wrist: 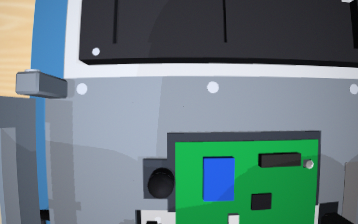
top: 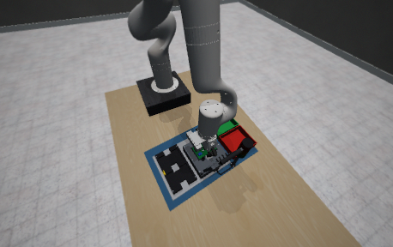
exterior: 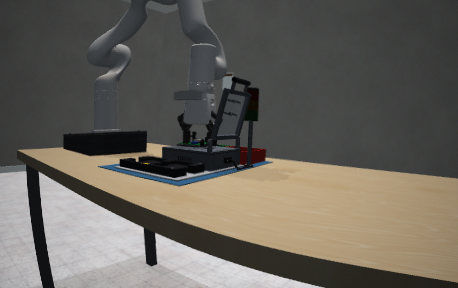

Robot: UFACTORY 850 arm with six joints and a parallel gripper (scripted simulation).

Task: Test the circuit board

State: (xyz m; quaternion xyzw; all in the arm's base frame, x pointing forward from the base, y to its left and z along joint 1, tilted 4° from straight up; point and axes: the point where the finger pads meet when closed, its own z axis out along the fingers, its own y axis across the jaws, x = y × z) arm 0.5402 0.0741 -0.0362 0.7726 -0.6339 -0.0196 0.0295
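Observation:
The green circuit board (wrist: 255,185) (top: 200,153) lies component side up in the recess of the grey tester (wrist: 115,120) (exterior: 180,156). Its lower part is cut off in the wrist view; I cannot tell how its white connector or the pins sit. A round-topped black post (wrist: 160,183) stands just left of the board. My gripper (exterior: 197,140) is open, pointing down with its fingertips low around the board. The lid (exterior: 243,112) (wrist: 22,150) stands open and tilted up. The signal light (exterior: 253,104) shows only dim red and green. The red bin (top: 234,139) and green bin (top: 229,127) stand behind the tester.
The black tray (top: 170,160) (wrist: 180,30) lies beside the tester and holds no board in view. Tray and tester stand on a blue-edged mat (top: 150,156). The raised lid and the light's pole (exterior: 250,142) stand close to the gripper.

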